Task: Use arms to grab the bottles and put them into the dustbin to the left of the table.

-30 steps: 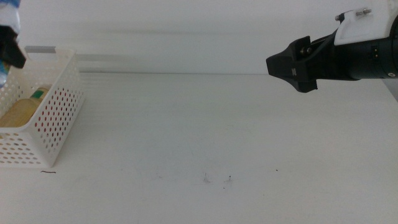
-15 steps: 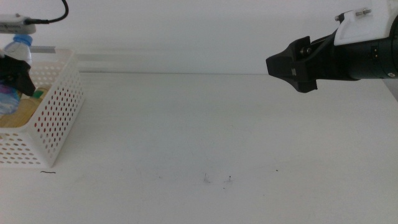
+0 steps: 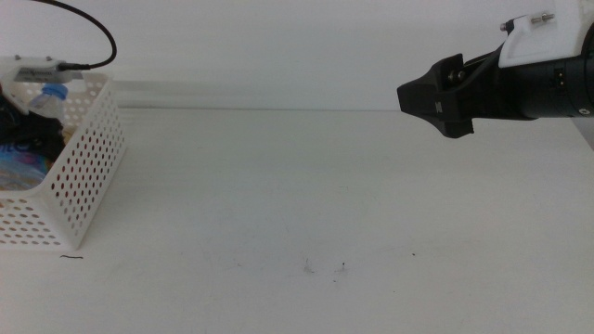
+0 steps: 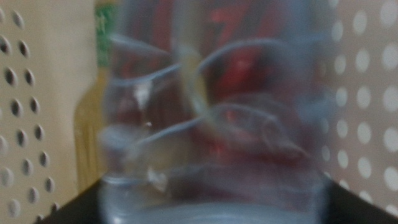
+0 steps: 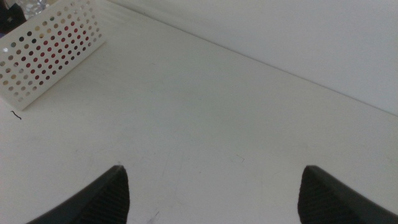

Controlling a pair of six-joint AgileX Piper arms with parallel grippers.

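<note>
Your left gripper [image 3: 20, 119] sits down inside the bin [image 3: 79, 181] at the table's [image 3: 306, 195] far left, pinching the water bottle [image 4: 211, 118], whose blue cap [image 3: 54, 93] shows just above the rim. Through the clear bottle the left wrist view shows the red can [image 4: 249, 74] and the tea bottle [image 4: 93, 124] already in the bin. Your right gripper [image 3: 429, 97] hangs over the table's right side, well apart from the bin, jaws spread and holding nothing.
</note>
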